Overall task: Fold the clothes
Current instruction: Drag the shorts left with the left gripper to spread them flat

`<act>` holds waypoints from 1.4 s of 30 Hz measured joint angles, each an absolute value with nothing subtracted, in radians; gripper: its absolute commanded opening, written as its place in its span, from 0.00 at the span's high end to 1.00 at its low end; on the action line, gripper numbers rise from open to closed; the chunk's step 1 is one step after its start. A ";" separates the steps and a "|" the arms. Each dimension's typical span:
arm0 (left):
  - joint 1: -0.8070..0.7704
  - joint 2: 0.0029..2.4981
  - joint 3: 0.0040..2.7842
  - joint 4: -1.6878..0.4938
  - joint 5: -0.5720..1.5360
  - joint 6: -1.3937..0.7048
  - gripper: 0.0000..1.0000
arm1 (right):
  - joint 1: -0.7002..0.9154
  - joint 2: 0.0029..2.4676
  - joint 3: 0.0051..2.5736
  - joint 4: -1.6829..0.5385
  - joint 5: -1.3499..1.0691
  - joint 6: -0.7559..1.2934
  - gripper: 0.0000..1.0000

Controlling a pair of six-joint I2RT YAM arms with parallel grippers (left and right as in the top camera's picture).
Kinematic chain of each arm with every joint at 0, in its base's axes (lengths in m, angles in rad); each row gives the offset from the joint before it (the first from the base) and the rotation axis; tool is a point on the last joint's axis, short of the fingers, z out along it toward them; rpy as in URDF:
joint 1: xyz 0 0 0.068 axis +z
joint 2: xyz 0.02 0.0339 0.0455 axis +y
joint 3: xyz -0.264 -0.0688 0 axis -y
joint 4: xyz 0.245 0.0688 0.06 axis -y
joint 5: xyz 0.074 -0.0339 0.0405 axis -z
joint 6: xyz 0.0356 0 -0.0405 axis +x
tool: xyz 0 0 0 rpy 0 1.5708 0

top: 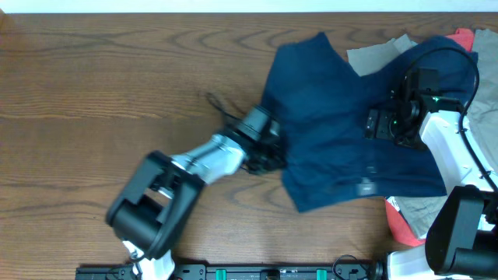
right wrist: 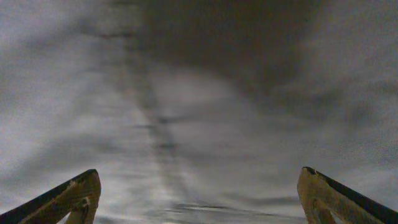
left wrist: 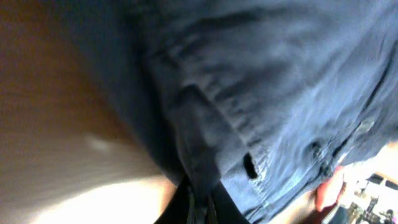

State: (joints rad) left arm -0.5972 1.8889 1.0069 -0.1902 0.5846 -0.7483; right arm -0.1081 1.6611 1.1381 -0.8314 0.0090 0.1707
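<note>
Slippage is worrying us: our left gripper (top: 268,154) is clenching only the nine o'clock hem of the blue garment (top: 334,117). Our right gripper (right wrist: 199,180) is hanging at three o'clock, fingers spread wide, grasping nothing

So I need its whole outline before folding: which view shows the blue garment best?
Overhead: the blue garment lies spread on the table, nearly all its outline visible. The left wrist view shows only a bunched edge close up; the right wrist view shows only blurred cloth between open fingers.
</note>
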 measured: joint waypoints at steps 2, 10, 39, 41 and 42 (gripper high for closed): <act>-0.497 1.865 1.010 -0.246 0.588 -0.697 0.94 | -0.108 1.660 1.150 -0.861 0.043 0.170 0.01; -0.010 1.770 1.131 -0.293 0.592 -0.533 0.83 | -0.108 1.586 1.217 -0.881 0.097 0.170 0.01; -0.312 1.743 0.923 -0.508 0.687 -0.723 0.52 | -0.108 1.565 1.226 -0.866 0.040 0.170 0.01; -0.356 1.743 0.899 -0.494 0.658 -0.767 0.76 | -0.108 1.565 1.226 -0.867 0.039 0.170 0.01; -0.371 1.743 0.892 -0.492 0.640 -0.783 0.94 | -0.108 1.565 1.226 -0.868 0.037 0.170 0.02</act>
State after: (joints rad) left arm -0.3706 1.7432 0.8921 -0.4919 0.6395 -0.7826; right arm -0.1081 1.5654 1.2259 -0.8684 0.0372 0.1703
